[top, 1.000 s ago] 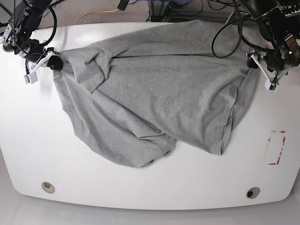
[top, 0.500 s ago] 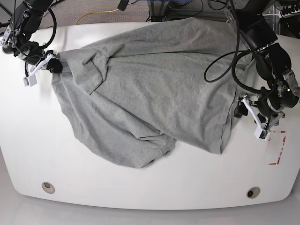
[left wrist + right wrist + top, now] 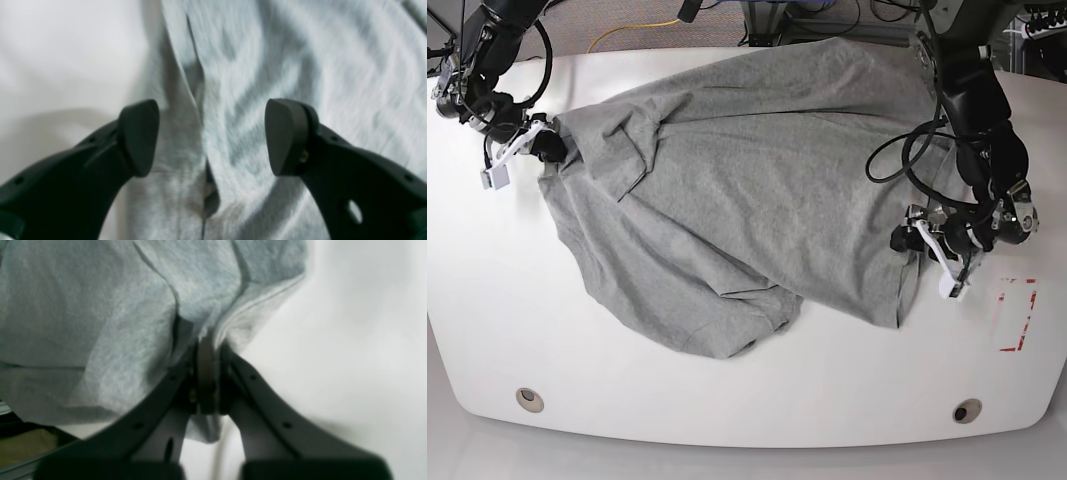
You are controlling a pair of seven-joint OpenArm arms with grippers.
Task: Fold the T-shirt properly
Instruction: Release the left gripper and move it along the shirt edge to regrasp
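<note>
Jaws: left gripper (image 3: pixel 210 136) spread wide, hovering over the shirt's (image 3: pixel 757 190) hem edge, fabric under and between both jaws, nothing pinched. Right gripper (image 3: pixel 208 373) jaws pressed together on a bunched shirt edge. Shirt lies rumpled across the white tabletop (image 3: pixel 727 400), spanning the stretch between the two grippers, plain grey side up.

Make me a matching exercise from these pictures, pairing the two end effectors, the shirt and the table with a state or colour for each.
Column one:
1. left end effector
2. right end effector
3. T-shirt
4. table

Column two:
A. white
B. shut on a fold of cloth
C. open above a hem
D. grey, spread out and rumpled

Pairs: 1-C, 2-B, 3-D, 4-A
</note>
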